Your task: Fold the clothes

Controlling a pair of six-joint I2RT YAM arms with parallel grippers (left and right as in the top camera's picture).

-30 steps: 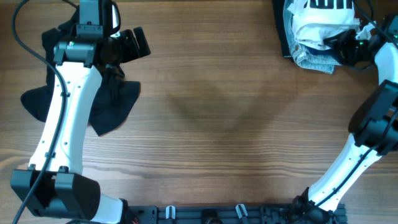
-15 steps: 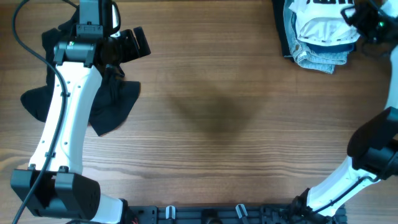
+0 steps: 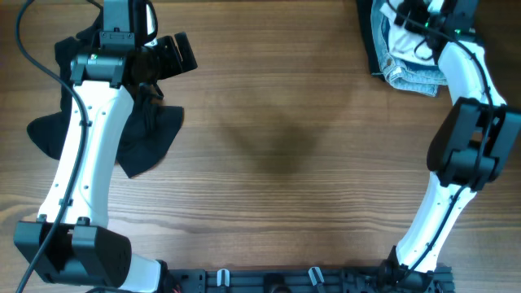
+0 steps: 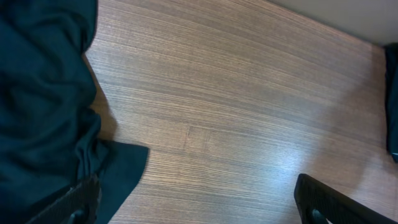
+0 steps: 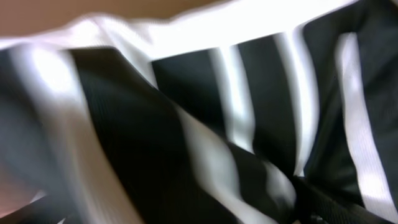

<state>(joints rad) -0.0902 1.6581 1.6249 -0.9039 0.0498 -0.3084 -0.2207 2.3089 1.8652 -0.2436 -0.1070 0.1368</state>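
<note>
A crumpled dark garment (image 3: 142, 138) lies at the table's left, partly under my left arm. My left gripper (image 3: 172, 59) hovers open just right of its top; in the left wrist view the dark cloth (image 4: 43, 99) fills the left side and only wood lies between the fingers (image 4: 329, 202). A pile of clothes (image 3: 411, 57) sits at the top right, with a white piece with black lettering on top. My right gripper (image 3: 417, 18) is over that pile. The right wrist view is a blurred close-up of the lettered fabric (image 5: 205, 93), one finger (image 5: 339, 208) far at the lower right, jaws open.
Light denim (image 3: 415, 79) pokes out at the pile's front, and a dark piece (image 3: 368, 45) lines its left side. Bare wood (image 3: 285, 146) spans the table's middle. The arm bases and a black rail (image 3: 309, 281) line the front edge.
My right arm has swung from the right edge up and left over the pile, and its jaws have opened. The left arm has not moved.
</note>
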